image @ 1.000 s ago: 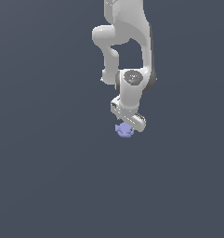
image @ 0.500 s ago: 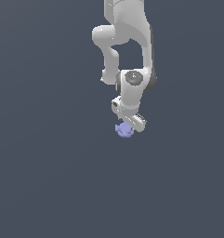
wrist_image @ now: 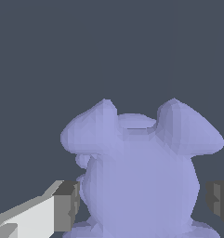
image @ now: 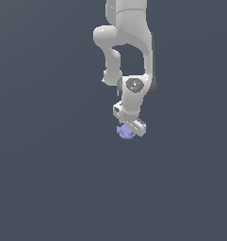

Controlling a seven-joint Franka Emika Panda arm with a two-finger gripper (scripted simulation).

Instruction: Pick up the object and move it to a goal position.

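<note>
gripper (image: 129,128) is hanging spread open, not yet clamped | object (wrist_image: 140,172) is sitting between its pads (wrist_image: 67,206), directly under the wrist | risk: lumpy sides are offering poor contact, so closing off-centre may squeeze it out

Object (image: 125,132) directly under gripper (image: 128,128), at the arm's lower end, just right of centre in the exterior view. Between the two fingertips (wrist_image: 67,204) in the wrist view, one on each side, close against it.
</note>
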